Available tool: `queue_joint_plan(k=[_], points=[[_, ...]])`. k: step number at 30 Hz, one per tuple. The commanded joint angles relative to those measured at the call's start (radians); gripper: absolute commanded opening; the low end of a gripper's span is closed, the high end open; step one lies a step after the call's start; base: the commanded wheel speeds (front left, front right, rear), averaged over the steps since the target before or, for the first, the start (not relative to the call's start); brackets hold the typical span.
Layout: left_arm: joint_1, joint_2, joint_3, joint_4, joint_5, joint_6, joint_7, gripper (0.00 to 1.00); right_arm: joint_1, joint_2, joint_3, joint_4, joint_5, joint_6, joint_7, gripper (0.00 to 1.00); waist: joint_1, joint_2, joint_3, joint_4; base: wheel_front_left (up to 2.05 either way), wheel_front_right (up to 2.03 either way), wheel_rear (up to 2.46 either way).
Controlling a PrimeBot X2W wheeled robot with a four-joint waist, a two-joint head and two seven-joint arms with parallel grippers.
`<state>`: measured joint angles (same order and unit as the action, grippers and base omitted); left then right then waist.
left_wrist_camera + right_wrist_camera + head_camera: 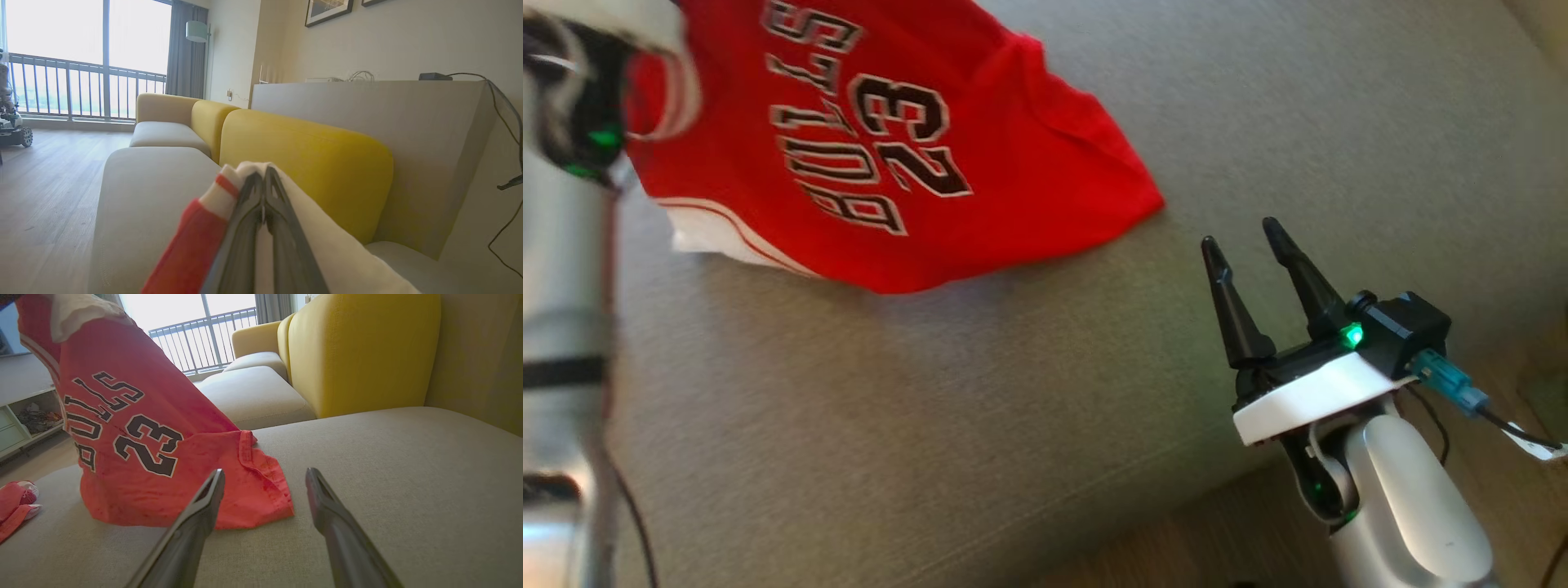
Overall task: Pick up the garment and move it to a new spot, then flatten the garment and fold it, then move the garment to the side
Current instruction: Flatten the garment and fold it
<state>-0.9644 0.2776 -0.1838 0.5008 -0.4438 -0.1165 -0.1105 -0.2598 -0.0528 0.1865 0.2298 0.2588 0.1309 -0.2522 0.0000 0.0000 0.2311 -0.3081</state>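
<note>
Step in hand: You look to be in the first step, carrying the garment to its new spot. Flattening and folding are not yet begun.
Garment: The red jersey (890,163) hangs from its white-trimmed edge, lifted at one end. Its lower part trails on the grey sofa seat (1013,392), well in from the front edge, with one corner lying flat on the cushion.
Left gripper: Your left gripper (264,171) is clenched on the white trim, with cloth bunched on both sides of the fingers. The yellow backrest (306,155) lies ahead of it.
Right gripper: Your right gripper (1239,232) has its jaws spread and grasps nothing. It hovers over the front edge of the seat, near the jersey's trailing corner but apart from it.
Next move: Carry the held edge toward the open middle of the seat and lower it so the cloth lays out rather than heaps. Then bring the right gripper to the free corner to pull it flat.
Watch for: The trailing cloth may drag and fold under itself, so lift it clear before you travel.
</note>
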Motion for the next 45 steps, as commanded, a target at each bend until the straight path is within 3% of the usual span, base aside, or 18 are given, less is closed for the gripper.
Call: queue_joint_plan(k=[1, 2, 3, 4, 7, 11, 20, 26, 31, 38, 45], points=[[-0.061, 0.061, 0.029, 0.059, 0.017, 0.007, -0.004, 0.0, -0.03, 0.003, 0.032, -0.039, 0.014, 0.0, -0.009, 1.0, 0.0, 0.0, 0.044, -0.049, 0.0, 0.0, 0.0], [-0.08, 0.07, 0.025, 0.107, 0.027, 0.009, -0.01, 0.18, -0.03, 0.003, 0.039, -0.042, 0.019, 0.0, -0.009, 1.0, 0.0, 0.0, 0.05, -0.058, 0.0, 0.0, 0.0], [-0.095, 0.077, 0.026, 0.152, 0.037, 0.019, -0.022, 0.69, -0.029, 0.003, 0.045, -0.045, 0.023, 0.0, -0.009, 1.0, 0.0, 0.0, 0.057, -0.065, 0.0, 0.0, 0.0], [-0.108, 0.081, 0.029, 0.196, 0.042, 0.033, -0.03, 1.0, -0.029, 0.003, 0.05, -0.048, 0.026, 0.0, -0.009, 1.0, 0.0, 0.0, 0.064, -0.071, 0.0, 0.0, 0.0], [-0.135, 0.085, 0.023, 0.33, 0.049, 0.046, -0.013, 1.0, -0.03, 0.003, 0.058, -0.054, 0.034, 0.0, -0.009, 1.0, 0.0, 0.0, 0.078, -0.077, 0.0, 0.0, 0.0], [-0.162, 0.091, -0.008, 0.422, 0.071, 0.032, -0.039, 1.0, -0.029, 0.003, 0.065, -0.058, 0.047, 0.0, -0.009, 1.0, 0.0, 0.0, 0.083, -0.062, 0.0, 0.0, 0.0], [-0.169, 0.057, -0.061, 0.455, 0.077, -0.001, -0.122, 1.0, -0.029, 0.003, 0.028, -0.046, 0.021, 0.0, -0.009, 1.0, 0.0, 0.0, 0.021, 0.049, 0.0, 0.0, 0.0], [-0.039, 0.027, -0.064, 0.323, 0.034, -0.011, -0.149, 1.0, -0.012, 0.003, -0.03, -0.059, -0.007, 0.0, -0.009, 1.0, 0.0, 0.0, -0.053, 0.145, 0.0, 0.0, 0.0], [0.207, -0.003, -0.017, 0.076, 0.009, -0.005, -0.151, 1.0, 0.037, 0.003, -0.083, -0.088, -0.031, 0.0, -0.009, 1.0, 0.0, 0.0, -0.109, 0.221, 0.0, 0.0, 0.0], [0.619, -0.101, 0.046, -0.249, 0.02, 0.045, -0.151, 1.0, 0.109, 0.003, -0.112, -0.114, -0.057, 0.0, -0.009, 1.0, 0.0, 0.0, -0.158, 0.289, 0.0, 0.0, 0.0], [0.844, -0.189, 0.096, -0.369, 0.048, 0.042, -0.151, 1.0, 0.167, 0.003, -0.117, -0.122, -0.059, 0.0, -0.01, 1.0, 0.0, 0.0, -0.186, 0.327, 0.0, 0.0, 0.0]])
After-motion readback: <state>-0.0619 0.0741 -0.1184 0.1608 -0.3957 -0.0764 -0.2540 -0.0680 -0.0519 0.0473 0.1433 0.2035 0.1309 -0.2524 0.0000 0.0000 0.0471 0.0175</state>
